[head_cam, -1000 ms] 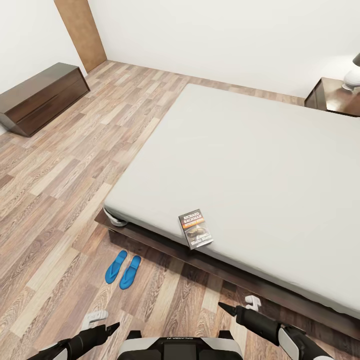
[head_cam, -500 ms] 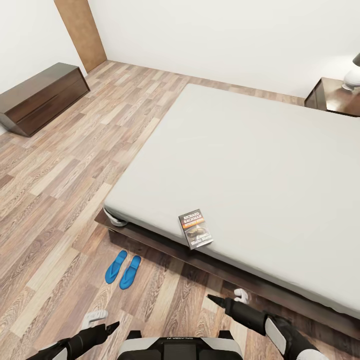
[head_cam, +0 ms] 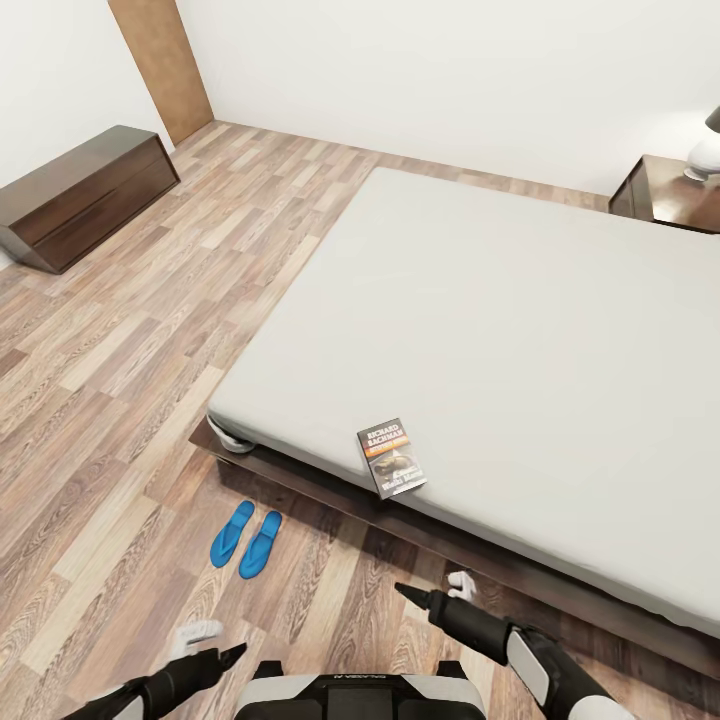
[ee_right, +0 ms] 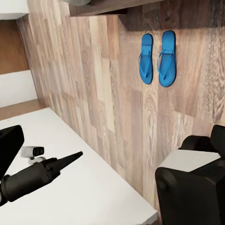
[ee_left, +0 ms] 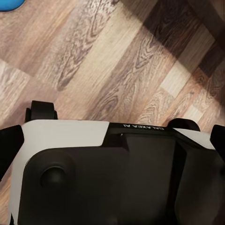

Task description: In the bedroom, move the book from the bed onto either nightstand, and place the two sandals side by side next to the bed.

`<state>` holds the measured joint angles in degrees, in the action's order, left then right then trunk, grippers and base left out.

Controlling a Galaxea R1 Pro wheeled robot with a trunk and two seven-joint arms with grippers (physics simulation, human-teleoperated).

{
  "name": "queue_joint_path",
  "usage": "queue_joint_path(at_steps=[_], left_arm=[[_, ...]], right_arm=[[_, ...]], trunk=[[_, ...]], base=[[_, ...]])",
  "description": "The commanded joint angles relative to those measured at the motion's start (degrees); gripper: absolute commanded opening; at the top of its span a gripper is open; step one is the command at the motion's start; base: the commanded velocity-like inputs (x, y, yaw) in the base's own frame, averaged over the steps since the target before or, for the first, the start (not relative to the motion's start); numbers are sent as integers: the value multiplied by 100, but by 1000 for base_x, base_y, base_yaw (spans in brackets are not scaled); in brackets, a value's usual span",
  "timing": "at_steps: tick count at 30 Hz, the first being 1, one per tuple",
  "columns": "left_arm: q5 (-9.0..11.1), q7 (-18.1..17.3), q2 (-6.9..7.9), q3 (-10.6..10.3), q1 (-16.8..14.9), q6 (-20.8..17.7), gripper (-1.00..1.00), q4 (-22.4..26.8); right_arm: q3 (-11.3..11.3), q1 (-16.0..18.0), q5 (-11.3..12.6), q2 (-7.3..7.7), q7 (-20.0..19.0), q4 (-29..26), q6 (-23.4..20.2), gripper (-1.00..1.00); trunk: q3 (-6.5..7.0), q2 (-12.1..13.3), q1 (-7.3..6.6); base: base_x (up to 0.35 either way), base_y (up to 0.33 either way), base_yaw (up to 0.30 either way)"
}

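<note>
Book (head_cam: 391, 458): lay flat on the bed's (head_cam: 520, 330) grey mattress, at its near edge, not far from the near left corner.
Sandals (head_cam: 246, 541): sat side by side on the plank floor (head_cam: 120, 400), parallel, just off the bed's near edge by that corner; also seen in the right wrist view (ee_right: 158, 58).
Nightstand (head_cam: 668, 192): stood at the bed's far right corner, a white lamp base (head_cam: 704, 155) on top.
Cabinet (head_cam: 80, 195): long, dark, against the left wall.
Right end effector (head_cam: 432, 594): hovered over the floor below the book, fingers apart, holding nothing.
Left end effector (head_cam: 212, 646): low over the floor, seemingly spread and empty, though partly cropped.
</note>
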<state>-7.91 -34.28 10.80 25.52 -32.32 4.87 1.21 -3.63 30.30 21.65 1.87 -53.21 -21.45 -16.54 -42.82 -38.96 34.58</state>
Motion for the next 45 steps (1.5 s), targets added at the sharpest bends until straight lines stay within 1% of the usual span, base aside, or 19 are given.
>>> queue_joint_path(at_steps=[1, 3, 5, 6, 9, 11, 13, 14, 15, 16, 19, 21, 26, 29, 32, 35, 45], left_arm=[[-61, -9, -4, 38, -3, 42, 100, -7], [-61, -8, -20, 40, -3, 42, 100, -7], [-63, -8, -29, 35, -3, 47, 100, -7], [-63, -8, -30, 34, -3, 47, 100, -7], [-65, -8, -43, 33, -3, 55, 100, -7], [-66, -8, -76, 33, -3, 69, 100, -7], [-68, -4, -100, 33, -3, 77, 100, -7], [-69, -3, -111, 32, -3, 79, 100, -7], [-69, -1, -126, 32, -3, 81, 100, -7], [-70, -1, -134, 32, -3, 82, 100, -7], [-70, 0, -158, 32, -3, 84, 100, -7], [-70, 0, -163, 32, -3, 84, 100, -7], [-70, 0, -166, 32, -3, 84, 100, -7], [-70, 0, -172, 32, -3, 84, 100, -8], [-70, 0, -174, 32, -3, 84, 100, -7], [-70, 0, -175, 32, -3, 84, 100, -7], [-70, 0, -227, 32, -3, 84, 100, -9]], right_arm=[[-14, 2, 47, -43, -13, -1, -53, 100], [-14, 2, 94, -170, -4, -5, -48, 100], [-15, 2, 121, -251, -1, -6, -21, 100], [-15, 2, 124, -265, 0, -4, -8, 100], [-15, 2, 151, -397, 0, 26, 62, 100], [-18, 2, 228, -449, 1, 44, 109, 100], [-20, 2, 427, -496, 2, 60, 205, 100], [-22, 2, 649, -514, 0, 67, 289, 100], [-22, 2, 940, -526, -2, 72, 394, 100], [-22, 2, 1104, -530, -3, 73, 453, 100], [-20, 2, 2139, -542, -6, 78, 794, 100], [-16, 2, 2699, -540, -12, 79, 997, 100], [-15, 2, 3120, -565, -14, 80, 1097, 100], [-13, 2, 3574, -615, -14, 80, 1113, 100], [-8, 2, 3841, -638, -12, 80, 1116, 100], [-7, 2, 3957, -653, -8, 80, 1119, 100], [3, 2, 4013, -661, -18, 50, 1063, 100]], trunk=[[-4, -5, 1], [-4, -5, 1], [-4, -5, 1], [-4, -5, 1], [-4, -5, 1], [-4, -5, 1], [-4, -5, 1], [-4, -5, 1], [-4, -5, 1], [-4, -5, 1], [-4, -5, 1], [-4, -5, 1], [-4, -5, 1], [-4, -5, 1], [-4, -5, 1], [-4, -5, 1], [-4, -5, 1]], base=[[0, 0, 0], [0, 0, 0], [0, 0, 0], [0, 0, 0], [0, 0, 0], [0, 0, 0], [0, 0, 0], [0, 0, 0], [0, 0, 0], [0, 0, 0], [0, 0, 0], [0, 0, 0], [0, 0, 0], [0, 0, 0], [0, 0, 0], [0, 0, 0], [0, 0, 0]])
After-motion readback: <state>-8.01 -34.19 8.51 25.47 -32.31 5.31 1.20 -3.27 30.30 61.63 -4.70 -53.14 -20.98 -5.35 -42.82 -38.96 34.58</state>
